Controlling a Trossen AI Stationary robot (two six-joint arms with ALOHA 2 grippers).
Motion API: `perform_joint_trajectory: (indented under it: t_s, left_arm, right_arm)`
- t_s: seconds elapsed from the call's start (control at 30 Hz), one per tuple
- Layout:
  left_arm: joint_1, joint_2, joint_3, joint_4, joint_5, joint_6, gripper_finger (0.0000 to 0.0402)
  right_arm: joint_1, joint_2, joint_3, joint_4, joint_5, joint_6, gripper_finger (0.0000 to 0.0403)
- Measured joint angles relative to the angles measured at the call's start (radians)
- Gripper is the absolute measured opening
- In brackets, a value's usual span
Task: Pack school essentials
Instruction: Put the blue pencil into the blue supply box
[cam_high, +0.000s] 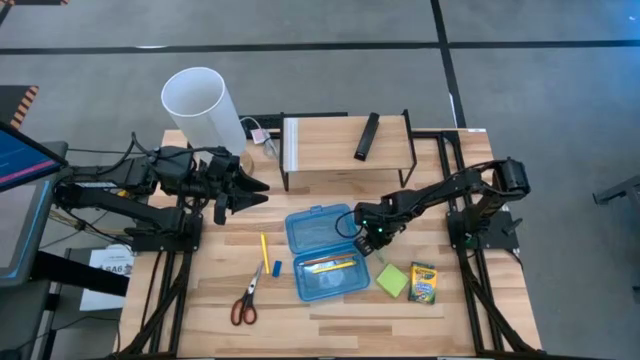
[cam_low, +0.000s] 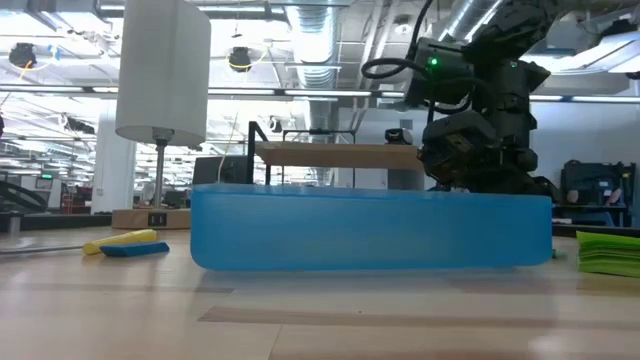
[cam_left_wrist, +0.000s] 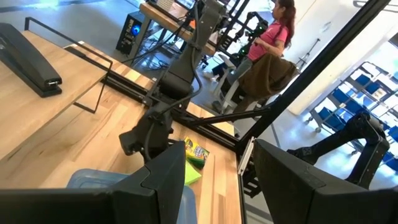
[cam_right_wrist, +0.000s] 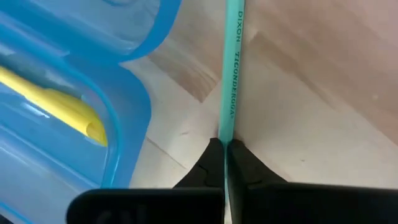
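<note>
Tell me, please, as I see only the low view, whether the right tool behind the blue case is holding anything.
Observer: Yes. Its wrist view shows the right tool shut on a pale green pencil, just beside the blue case.
Operator: Thank you. Is anything inside the case yet?
Observer: From above, yellow and orange pencils lie in it.
Operator: And where is the left tool?
Observer: The left tool hangs open near the white cylinder, away from the case.
</note>
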Motion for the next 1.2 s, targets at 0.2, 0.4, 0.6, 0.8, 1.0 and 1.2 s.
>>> perform_joint_trajectory:
  t_s: [0.2, 0.4, 0.6, 0.8, 1.0, 1.2]
  left_arm:
    - [0.0, 0.0, 0.0, 0.0, 0.0, -0.01, 0.0176]
    - [0.0, 0.0, 0.0, 0.001, 0.0, -0.009, 0.0176]
    - [0.0, 0.0, 0.0, 0.005, 0.0, -0.005, 0.0176]
    - [0.0, 0.0, 0.0, 0.006, 0.0, -0.003, 0.0176]
    - [0.0, 0.0, 0.0, 0.009, 0.0, -0.003, 0.0176]
    - [0.0, 0.0, 0.0, 0.009, 0.0, -0.004, 0.0176]
  right_arm:
    - [-0.013, -0.014, -0.001, -0.019, 0.006, -0.008, 0.0003]
    - [-0.029, -0.071, -0.007, -0.092, 0.096, -0.002, 0.0001]
    - [-0.047, -0.125, -0.011, -0.17, 0.151, -0.015, 0.0001]
    - [-0.064, -0.139, -0.011, -0.2, 0.151, -0.037, 0.0001]
    - [-0.061, -0.14, -0.01, -0.194, 0.136, -0.043, 0.0001]
    - [-0.059, -0.141, -0.009, -0.212, 0.131, -0.042, 0.0007]
